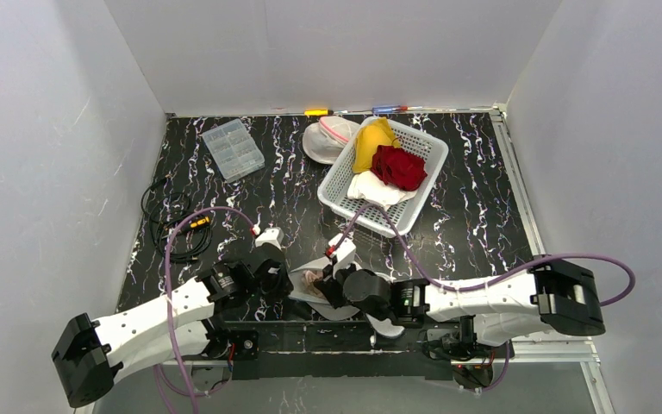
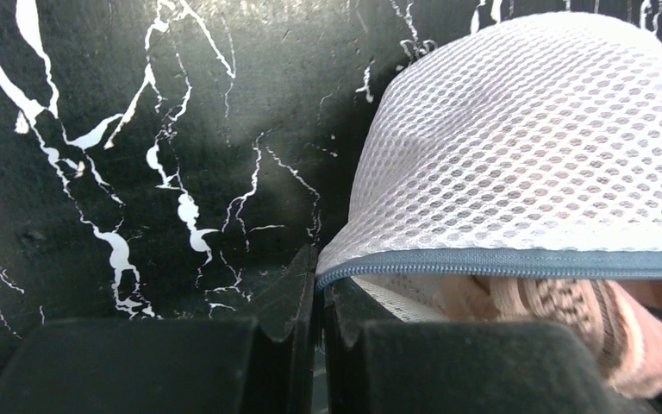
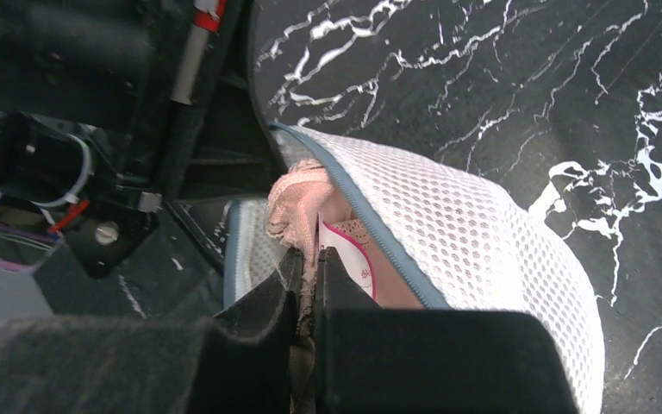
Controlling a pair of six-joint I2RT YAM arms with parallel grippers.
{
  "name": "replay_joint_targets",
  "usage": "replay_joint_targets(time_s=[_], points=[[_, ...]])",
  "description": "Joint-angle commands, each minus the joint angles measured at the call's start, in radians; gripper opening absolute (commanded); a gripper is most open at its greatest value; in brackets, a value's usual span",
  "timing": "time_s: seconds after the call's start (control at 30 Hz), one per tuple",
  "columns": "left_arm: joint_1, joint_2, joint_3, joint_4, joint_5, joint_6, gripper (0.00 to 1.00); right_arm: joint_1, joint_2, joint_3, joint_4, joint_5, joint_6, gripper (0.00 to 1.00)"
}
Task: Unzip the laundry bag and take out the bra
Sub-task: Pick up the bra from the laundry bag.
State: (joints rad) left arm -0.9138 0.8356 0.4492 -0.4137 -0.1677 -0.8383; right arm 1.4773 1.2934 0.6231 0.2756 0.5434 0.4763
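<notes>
**White mesh bag open at the near edge, bra gripped at its mouth**

White mesh forms the laundry bag, which lies on the black marbled bench close to the near edge, between the two arms. The left hand is clenched on the end of the bag's grey-blue trim, fingers pressed together with the edge between them. The bag's mouth gapes, and the pink lace bra shows in the opening, partly inside and partly bunched out over the rim. The right hand is clamped on that pink fabric, which is caught between its closed fingers just beside the trim.

Farther back on the left, black cables lie coiled on the bench. Farther still and right of centre stands a white basket holding a white cloth, a red cloth and a yellow cloth. A second mesh bag with pink trim leans against the basket's far left corner. A clear compartment box sits to the left of it. Two markers lie along the far edge.
</notes>
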Motion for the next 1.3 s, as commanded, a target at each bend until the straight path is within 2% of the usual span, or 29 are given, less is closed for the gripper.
replay_joint_targets(time_s=[0.0,0.2,0.5,0.57,0.6,0.67,0.83,0.97,1.27], points=[[0.000,0.016,0.050,0.001,-0.014,0.018,0.00,-0.023,-0.080,-0.025,0.094,-0.031,0.043,0.01],[0.000,0.028,0.067,0.020,-0.006,0.025,0.00,-0.083,-0.140,-0.108,0.145,-0.073,0.115,0.01],[0.001,-0.022,0.040,0.007,-0.019,0.024,0.00,-0.091,-0.164,-0.153,0.055,-0.057,0.129,0.01],[0.000,-0.027,0.039,0.005,-0.015,0.027,0.00,-0.091,-0.167,-0.143,0.030,-0.076,0.131,0.14],[0.001,-0.027,0.039,0.006,-0.013,0.028,0.00,-0.092,-0.170,-0.135,0.017,-0.087,0.132,0.24],[0.001,-0.021,0.042,0.006,-0.008,0.028,0.00,-0.091,-0.162,-0.110,-0.017,-0.106,0.134,0.38],[-0.002,0.008,0.048,0.019,0.012,0.029,0.00,-0.092,-0.122,-0.036,-0.120,-0.161,0.134,0.59],[-0.004,0.006,0.041,0.027,0.014,0.028,0.00,-0.091,-0.090,0.023,-0.190,-0.196,0.128,0.65],[-0.005,-0.005,0.045,0.025,0.020,0.032,0.00,-0.086,0.025,0.140,-0.312,-0.178,0.082,0.71]])
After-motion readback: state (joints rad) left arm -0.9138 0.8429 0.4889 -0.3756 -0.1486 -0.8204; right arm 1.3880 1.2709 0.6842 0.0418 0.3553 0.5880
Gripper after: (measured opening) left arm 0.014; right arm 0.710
